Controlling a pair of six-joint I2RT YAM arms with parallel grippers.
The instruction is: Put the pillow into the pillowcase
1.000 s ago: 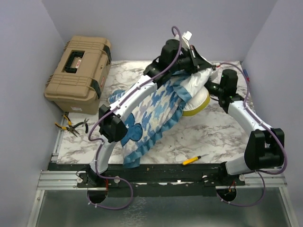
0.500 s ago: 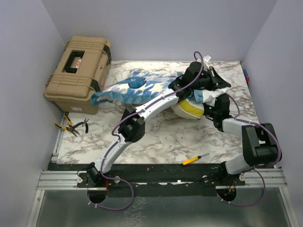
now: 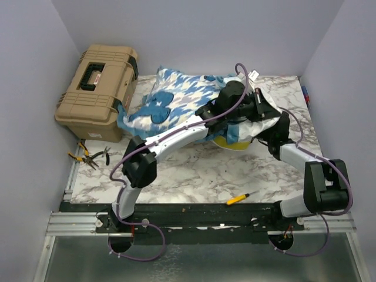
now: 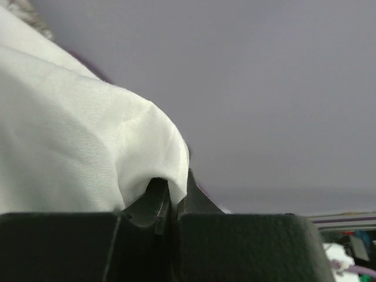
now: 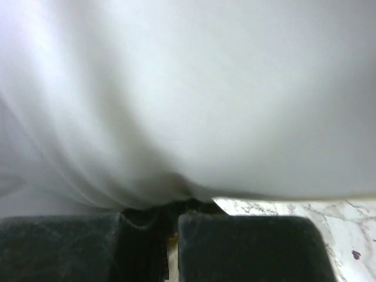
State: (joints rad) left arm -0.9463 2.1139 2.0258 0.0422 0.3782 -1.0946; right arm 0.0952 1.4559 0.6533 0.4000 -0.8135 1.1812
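The pillowcase (image 3: 176, 100), blue-and-white with dark blue bear shapes, is spread across the back middle of the table, its white inside showing at the right end (image 3: 262, 117). Only a yellow edge of the pillow (image 3: 228, 143) shows, under the case's right end. My left gripper (image 3: 259, 107) is shut on a fold of the white fabric (image 4: 117, 153), pinched between its jaws (image 4: 173, 197). My right gripper (image 3: 267, 128) is just below it. In the right wrist view its jaws (image 5: 170, 210) stand shut with white fabric (image 5: 188, 106) draped over them.
A tan toolbox (image 3: 97, 91) stands at the back left, touching the case's left end. Pliers (image 3: 94, 155) lie at the left edge. A yellow-handled tool (image 3: 241, 198) lies near the front edge. Marble table top (image 3: 235, 170) lies between.
The pillowcase swung from hanging under my left arm toward the front to lying across the back. Both grippers moved lower at the right end, over the pillow.
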